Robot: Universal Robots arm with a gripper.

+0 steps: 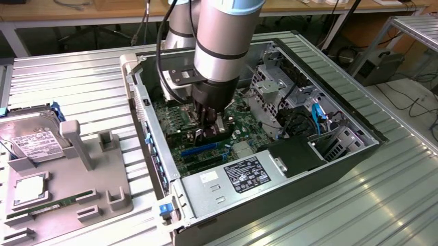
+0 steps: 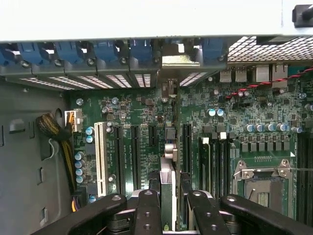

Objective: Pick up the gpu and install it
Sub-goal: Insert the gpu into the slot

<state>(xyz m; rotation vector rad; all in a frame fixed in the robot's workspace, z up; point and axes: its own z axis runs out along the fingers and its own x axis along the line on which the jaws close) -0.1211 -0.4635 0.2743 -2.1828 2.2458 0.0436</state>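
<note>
My gripper [image 1: 208, 134] is down inside the open computer case [image 1: 356, 154], just above the green motherboard [image 1: 239, 110]. It is shut on the gpu [image 1: 220, 127], a thin dark card held upright. In the wrist view the gpu [image 2: 167, 174] appears edge-on between the two black fingers [image 2: 149, 205], running along a black expansion slot [image 2: 186, 142] of the motherboard [image 2: 142, 122]. Its silver bracket end [image 2: 180, 60] reaches the case's rear wall by the blue slot clips [image 2: 105, 51]. Whether the card's edge sits in the slot cannot be told.
A white slot [image 2: 100, 156], a CPU socket [image 2: 261, 183] and memory slots flank the card. The power supply [image 1: 236, 177] and the drive cage [image 1: 274, 84] crowd the case. On the exterior view's left a grey holder [image 1: 68, 189] carries a hard drive [image 1: 31, 141] and a green memory stick [image 1: 51, 205].
</note>
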